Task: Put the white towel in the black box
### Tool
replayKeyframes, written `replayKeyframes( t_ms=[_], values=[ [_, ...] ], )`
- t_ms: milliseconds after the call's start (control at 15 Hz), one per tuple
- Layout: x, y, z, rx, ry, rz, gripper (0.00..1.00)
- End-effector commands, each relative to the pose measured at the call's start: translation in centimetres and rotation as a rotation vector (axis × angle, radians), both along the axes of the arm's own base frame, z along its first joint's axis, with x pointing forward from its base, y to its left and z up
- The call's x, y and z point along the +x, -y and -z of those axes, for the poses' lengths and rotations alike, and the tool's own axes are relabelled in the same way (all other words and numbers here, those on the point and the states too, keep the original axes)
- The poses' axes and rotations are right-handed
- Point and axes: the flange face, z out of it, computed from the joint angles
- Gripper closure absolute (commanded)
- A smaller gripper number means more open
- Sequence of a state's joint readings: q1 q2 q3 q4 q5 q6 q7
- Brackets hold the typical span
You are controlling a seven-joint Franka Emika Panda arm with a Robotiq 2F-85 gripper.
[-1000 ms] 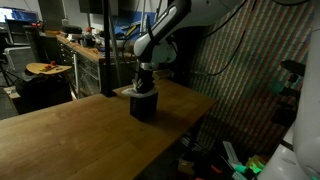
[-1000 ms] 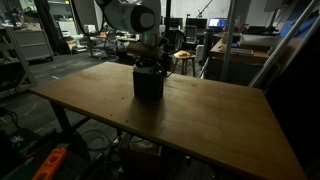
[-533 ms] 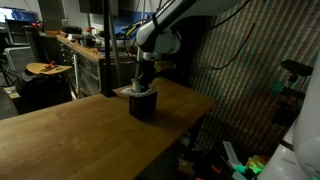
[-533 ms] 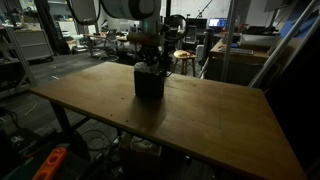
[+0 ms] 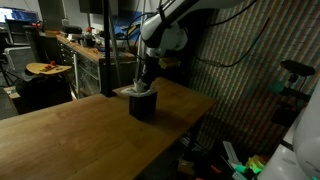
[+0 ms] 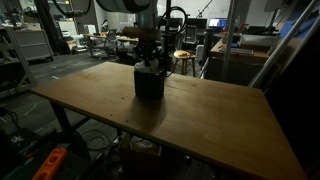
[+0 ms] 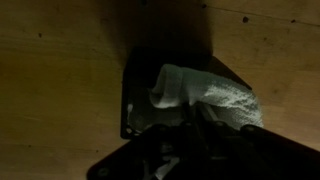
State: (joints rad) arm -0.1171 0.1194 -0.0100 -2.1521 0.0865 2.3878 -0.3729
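Raised just above the black box near the worktop's far edge, gripper shut, seemingly on nothing. White towel bunched inside, perhaps overhanging the right rim; task nearly complete.

The box stands straight below my gripper, on the table. From the wrist view, the towel is bunched just under my fingertips and spills over the box's right rim. I can't tell whether it rests on the bottom. In both exterior views, most of the tabletop stretches away from the gripper toward the cameras.
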Motion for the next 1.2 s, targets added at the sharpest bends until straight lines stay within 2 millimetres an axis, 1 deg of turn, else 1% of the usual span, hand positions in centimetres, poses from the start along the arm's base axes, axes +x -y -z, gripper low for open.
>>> replayKeyframes(
  t_ms=[0,200,467,600,733,800,867,1000,1067,1133],
  values=[
    [-1.6,0.2,-1.4,0.0,0.036,-0.013,0.94],
    [-1.6,0.4,-2.9,-0.001,0.069,-0.008,0.96],
    [-2.1,0.7,-4.7,-0.017,0.107,-0.015,0.95],
    [-2.5,1.1,-4.9,-0.021,0.11,-0.013,0.95],
    [-3.2,1.5,-4.6,-0.022,0.101,-0.004,0.95],
    [-3.5,1.7,-4.4,-0.02,0.094,0.002,0.92],
    [-3.8,1.9,-4.1,-0.02,0.088,0.007,0.69],
    [-4.4,2.2,-3.4,-0.018,0.077,0.012,0.65],
    [-4.6,2.3,-3.2,-0.016,0.073,0.013,0.58],
    [-4.8,2.3,-2.9,-0.016,0.071,0.014,0.49]
  ],
)
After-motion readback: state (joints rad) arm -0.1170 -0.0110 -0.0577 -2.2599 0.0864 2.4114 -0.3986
